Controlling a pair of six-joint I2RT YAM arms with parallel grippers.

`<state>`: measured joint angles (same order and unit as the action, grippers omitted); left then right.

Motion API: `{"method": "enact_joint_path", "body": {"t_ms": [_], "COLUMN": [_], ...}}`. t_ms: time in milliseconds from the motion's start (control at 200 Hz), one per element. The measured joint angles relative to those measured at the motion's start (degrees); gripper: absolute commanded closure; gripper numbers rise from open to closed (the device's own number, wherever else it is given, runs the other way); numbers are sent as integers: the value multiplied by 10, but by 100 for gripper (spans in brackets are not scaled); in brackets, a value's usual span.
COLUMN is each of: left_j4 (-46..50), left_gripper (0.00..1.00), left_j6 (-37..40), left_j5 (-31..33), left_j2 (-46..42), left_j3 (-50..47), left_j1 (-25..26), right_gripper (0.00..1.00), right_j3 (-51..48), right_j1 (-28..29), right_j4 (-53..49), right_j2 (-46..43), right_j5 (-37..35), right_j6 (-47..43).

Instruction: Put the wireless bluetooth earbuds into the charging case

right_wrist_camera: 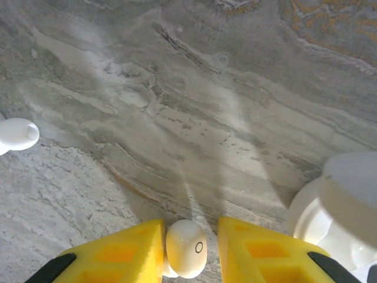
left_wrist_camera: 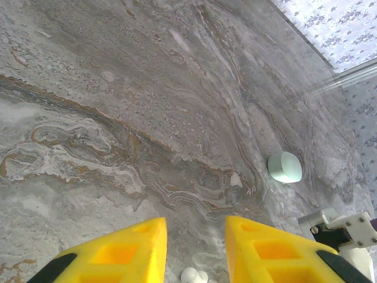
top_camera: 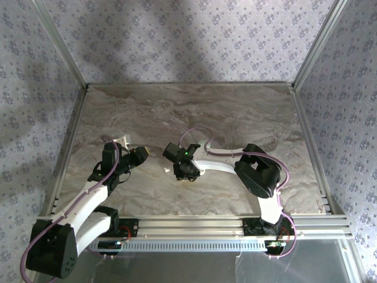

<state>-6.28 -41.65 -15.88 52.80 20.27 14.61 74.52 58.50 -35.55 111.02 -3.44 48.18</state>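
My right gripper (right_wrist_camera: 188, 236) has its yellow jaws drawn in around a white earbud (right_wrist_camera: 186, 247). The bud rests against the left finger (right_wrist_camera: 126, 250), and a thin gap shows at the right finger. To its right sits the white charging case (right_wrist_camera: 330, 212) with its lid up. Another earbud (right_wrist_camera: 17, 134) lies on the marble at the left edge. My left gripper (left_wrist_camera: 196, 236) is part open, its fingers a little apart. A small white earbud (left_wrist_camera: 194, 276) lies on the table between them, touching neither. In the top view my right gripper hangs low over mid-table, the left one higher.
A mint oval case (left_wrist_camera: 284, 167) lies on the marble ahead and to the right of my left gripper. Part of the right arm (left_wrist_camera: 344, 227) reaches in at the lower right there. Metal rails and patterned walls (top_camera: 188, 41) enclose the table.
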Motion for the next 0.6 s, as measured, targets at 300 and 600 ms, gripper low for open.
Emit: {"method": "enact_joint_path", "body": {"t_ms": [300,600], "left_j4": [0,0], "left_gripper": [67,67], "left_j6": [0,0], "left_j5": [0,0], "left_j2": [0,0], "left_j3": [-1,-1], "left_j1": [0,0], "right_gripper": [75,77], "right_j3": [3,10], "right_j1": [0,0], "right_j4": [-1,-10], "right_j2": [0,0], "right_j5": [0,-10], "right_j6": [-2,-2]}}
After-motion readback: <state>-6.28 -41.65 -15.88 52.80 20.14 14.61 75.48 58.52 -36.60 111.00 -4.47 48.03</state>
